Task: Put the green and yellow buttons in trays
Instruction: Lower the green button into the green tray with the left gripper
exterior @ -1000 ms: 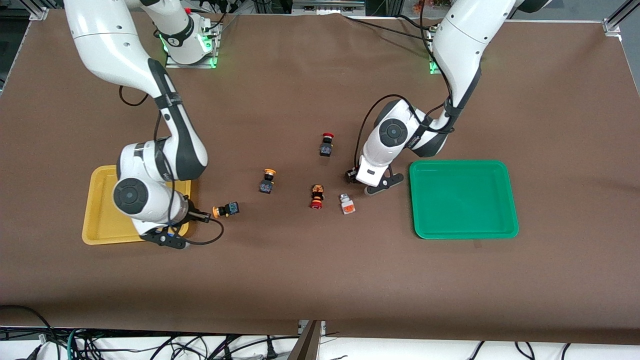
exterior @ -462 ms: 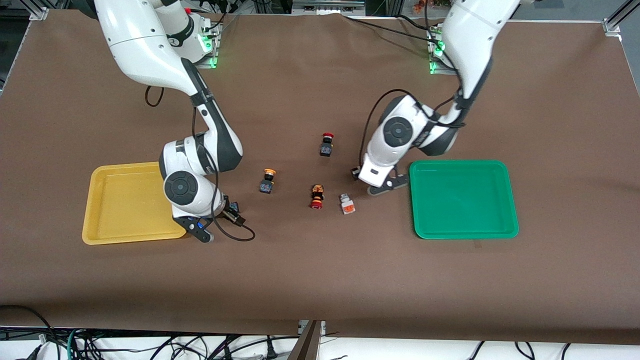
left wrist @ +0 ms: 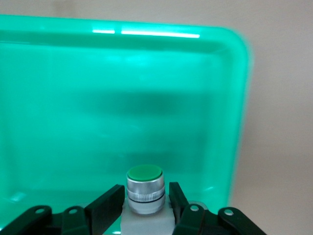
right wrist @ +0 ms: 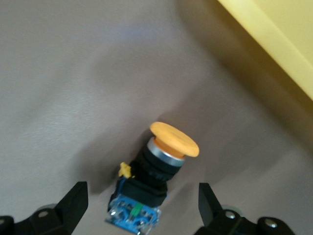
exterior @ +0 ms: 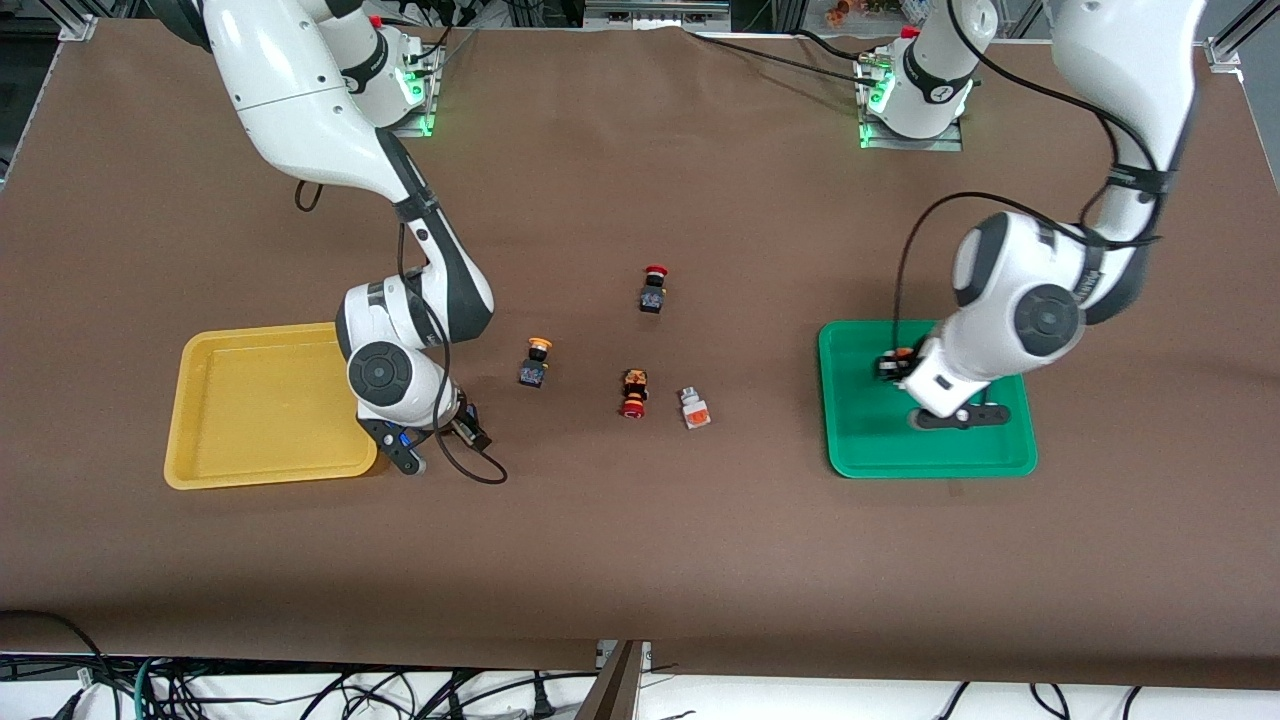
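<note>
My left gripper (exterior: 890, 366) (left wrist: 145, 193) is shut on a white-bodied green button (left wrist: 145, 188) and holds it over the green tray (exterior: 930, 455) (left wrist: 58, 98). My right gripper (exterior: 462, 426) (right wrist: 141, 196) is open and low over the table beside the yellow tray (exterior: 250, 400) (right wrist: 274, 44). Its jaws stand on either side of a dark-bodied yellow button (right wrist: 164, 159) that lies on its side. A second yellow button (exterior: 537, 361) stands nearer the table's middle. A second white-grey green button (exterior: 694, 408) lies between the middle and the green tray.
Two dark switches with red caps are on the brown cloth: one (exterior: 654, 288) toward the robots' bases, one (exterior: 633, 393) lying beside the white-grey button. Both trays hold nothing else.
My left arm has carried the green button from beside the tray to over the green tray. My right gripper has swung from over the yellow tray's corner to around the lying yellow button.
</note>
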